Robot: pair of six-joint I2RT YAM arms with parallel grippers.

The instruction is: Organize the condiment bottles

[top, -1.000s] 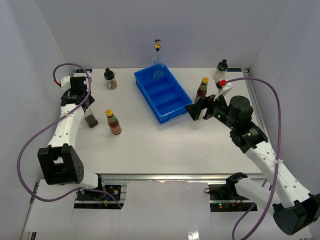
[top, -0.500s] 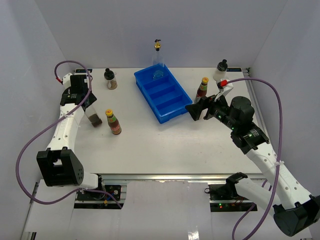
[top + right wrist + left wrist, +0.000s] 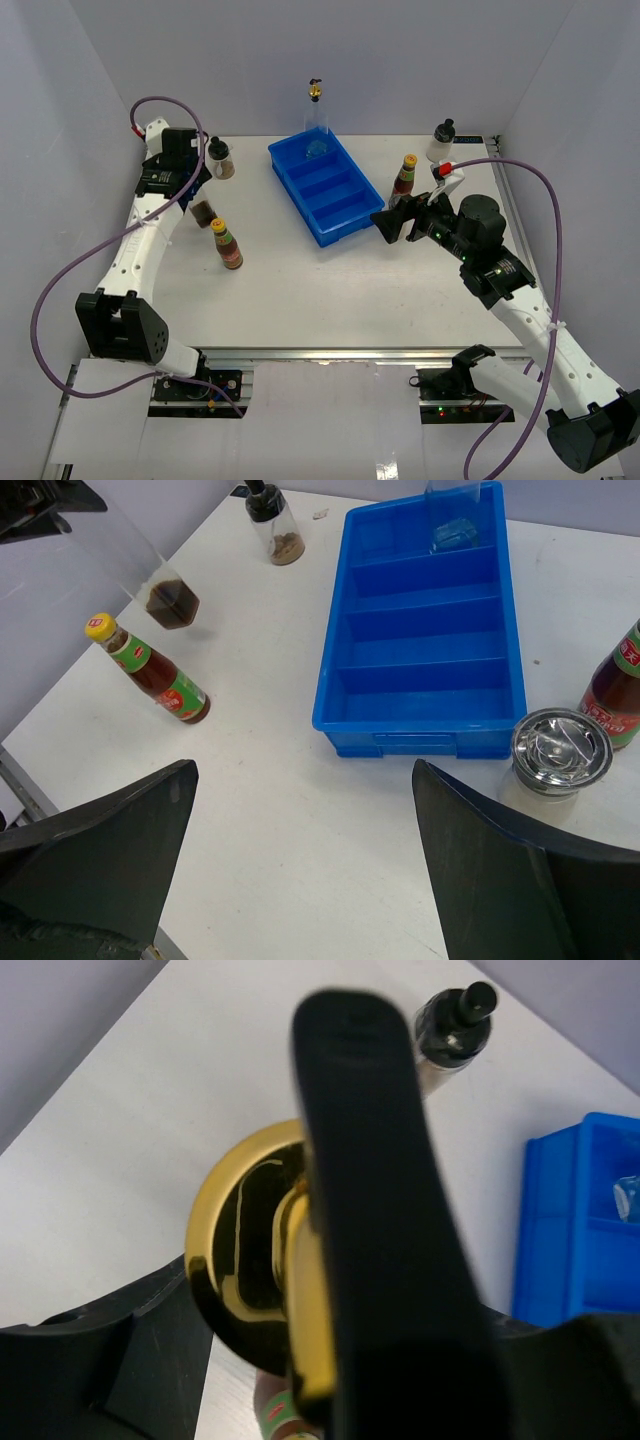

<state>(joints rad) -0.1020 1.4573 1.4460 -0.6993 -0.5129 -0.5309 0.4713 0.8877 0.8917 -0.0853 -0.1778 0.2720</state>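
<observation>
Left end effector [image 3: 188,183] clamped on a tall clear bottle [image 3: 203,211], held tilted over the left side of the counter [image 3: 300,285], just beside a red sauce bottle [image 3: 227,245]. Right end effector [image 3: 392,222] has its fingers apart and grips nothing, near the blue tray [image 3: 340,233]. A second tall clear bottle [image 3: 317,125] stands in the tray's far compartment.

White table [image 3: 300,290], blue tray [image 3: 340,210], two sauce bottles [image 3: 228,245], jar [image 3: 222,160]
</observation>
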